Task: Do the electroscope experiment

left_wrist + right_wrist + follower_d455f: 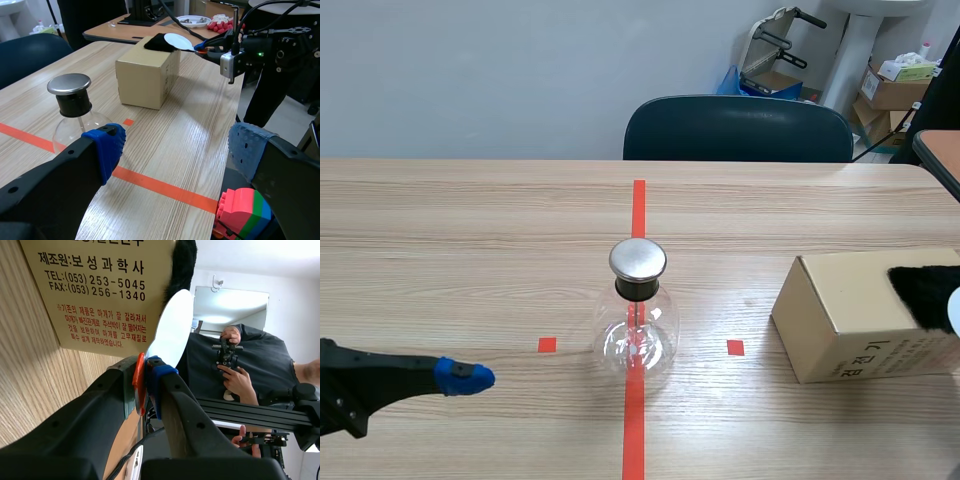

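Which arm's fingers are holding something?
The right arm's fingers, shut on a white disc by the cardboard box. The left arm's fingers stand spread apart with nothing between them.

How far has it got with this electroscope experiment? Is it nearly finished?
Early stage, it seems. Done: the right gripper is shut on the white disc, by its orange handle. In hand: the disc is at the black fur on the cardboard box, presumably for charging. Left: bringing the disc to the electroscope and its metal cap, which nothing touches. The left gripper is open, apart from the electroscope.
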